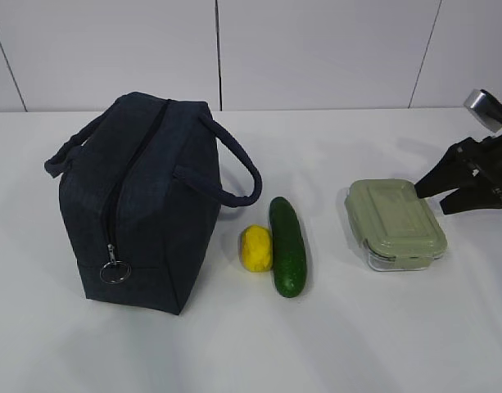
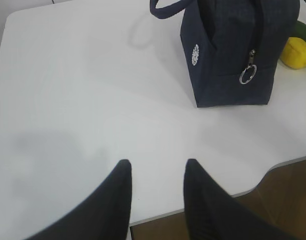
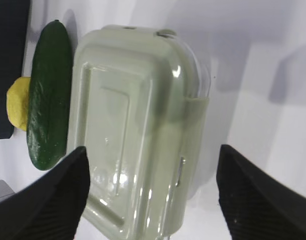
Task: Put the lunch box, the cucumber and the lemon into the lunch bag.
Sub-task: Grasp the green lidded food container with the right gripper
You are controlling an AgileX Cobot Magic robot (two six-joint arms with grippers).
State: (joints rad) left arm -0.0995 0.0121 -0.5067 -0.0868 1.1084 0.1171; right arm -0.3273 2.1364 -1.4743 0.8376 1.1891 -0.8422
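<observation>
The navy lunch bag stands at the left, its top zipper shut, ring pull hanging on the near end. Beside it lie the yellow lemon and the dark green cucumber. The lunch box with its sage-green lid sits to the right. My right gripper hovers just right of the box, open; in the right wrist view its jaws stand wide to either side of the lid, touching nothing. My left gripper hangs open and empty over the table's front edge, near the bag.
The white table reaches back to a pale panelled wall. In the left wrist view its rounded front edge shows, with brown floor below. The lemon peeks past the bag's right side there.
</observation>
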